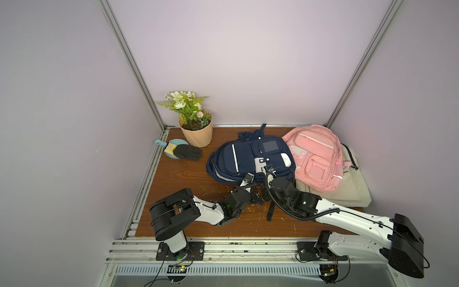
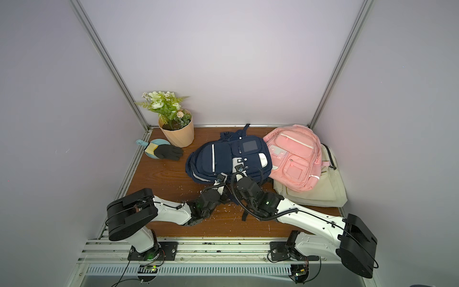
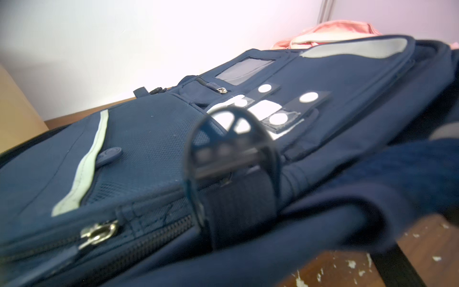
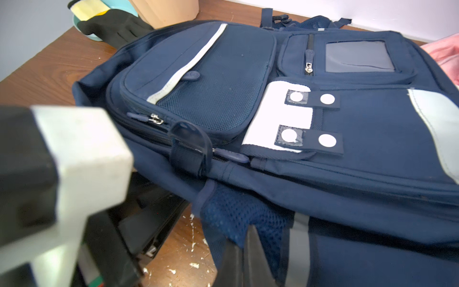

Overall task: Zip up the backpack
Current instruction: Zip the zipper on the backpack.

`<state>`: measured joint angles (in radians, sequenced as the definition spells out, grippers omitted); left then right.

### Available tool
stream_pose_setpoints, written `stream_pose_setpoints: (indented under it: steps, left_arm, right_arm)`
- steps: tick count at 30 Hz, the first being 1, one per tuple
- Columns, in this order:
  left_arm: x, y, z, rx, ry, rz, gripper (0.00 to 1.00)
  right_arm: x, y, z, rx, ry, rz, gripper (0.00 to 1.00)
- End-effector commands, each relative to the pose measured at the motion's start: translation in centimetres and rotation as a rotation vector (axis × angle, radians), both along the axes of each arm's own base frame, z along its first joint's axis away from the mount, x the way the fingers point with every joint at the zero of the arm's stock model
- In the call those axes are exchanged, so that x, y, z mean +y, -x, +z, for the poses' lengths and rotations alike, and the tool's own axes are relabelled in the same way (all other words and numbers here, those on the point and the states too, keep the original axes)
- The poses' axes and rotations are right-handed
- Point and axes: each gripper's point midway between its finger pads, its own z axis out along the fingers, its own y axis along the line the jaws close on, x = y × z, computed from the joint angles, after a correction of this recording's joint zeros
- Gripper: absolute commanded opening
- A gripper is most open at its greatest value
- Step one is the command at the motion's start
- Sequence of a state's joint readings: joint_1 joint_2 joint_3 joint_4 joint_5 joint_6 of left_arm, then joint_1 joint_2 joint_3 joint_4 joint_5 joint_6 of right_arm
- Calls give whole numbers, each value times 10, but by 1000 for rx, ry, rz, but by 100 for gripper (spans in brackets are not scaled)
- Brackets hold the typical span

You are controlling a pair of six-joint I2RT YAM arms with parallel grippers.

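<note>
The navy backpack [image 1: 248,159] [image 2: 223,159] lies flat in the middle of the brown table, front side up. Both grippers are at its near edge. My left gripper [image 1: 248,177] [image 2: 221,177] presses against the side by the zipper; its fingers are hidden, so its state is unclear. In the left wrist view a silver zipper slider [image 3: 99,233] sits on the dark zipper track, beside a strap with a round translucent tab [image 3: 231,154]. My right gripper [image 4: 248,231] [image 1: 269,170] is shut on the backpack's blue mesh side pocket [image 4: 238,213]. A navy zipper pull [image 4: 233,156] lies just past the tab.
A pink backpack [image 1: 315,156] leans on a beige bag [image 1: 347,188] at the right, touching the navy one. A flower pot [image 1: 197,131] and a black glove [image 1: 187,151] on a blue dish [image 1: 171,145] stand at the back left. A black strap [image 1: 270,211] trails between the arms.
</note>
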<state>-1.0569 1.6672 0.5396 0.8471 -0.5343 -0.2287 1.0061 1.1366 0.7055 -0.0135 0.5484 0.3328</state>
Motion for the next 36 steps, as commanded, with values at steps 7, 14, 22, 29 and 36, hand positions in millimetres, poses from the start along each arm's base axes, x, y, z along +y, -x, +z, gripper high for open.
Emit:
stream_pose_setpoints:
  steps: [7, 14, 22, 29, 36]
  left_arm:
    - [4, 14, 16, -2, 76, -56, 3]
    - [6, 23, 18, 2, 71, -104, 0]
    - [-19, 29, 14, 10, 35, -234, 0]
    - [-32, 32, -1, 49, -21, -316, 16]
    - [-23, 17, -5, 54, -34, -260, 30]
  right_arm:
    - [-27, -16, 13, -32, -26, -127, 0]
    - [-24, -14, 6, -31, -15, -66, 0]
    - [-18, -9, 6, -42, -19, -19, 0]
    - [-13, -6, 8, -35, -44, 11, 0]
    - [-7, -4, 12, -38, -67, 33, 0]
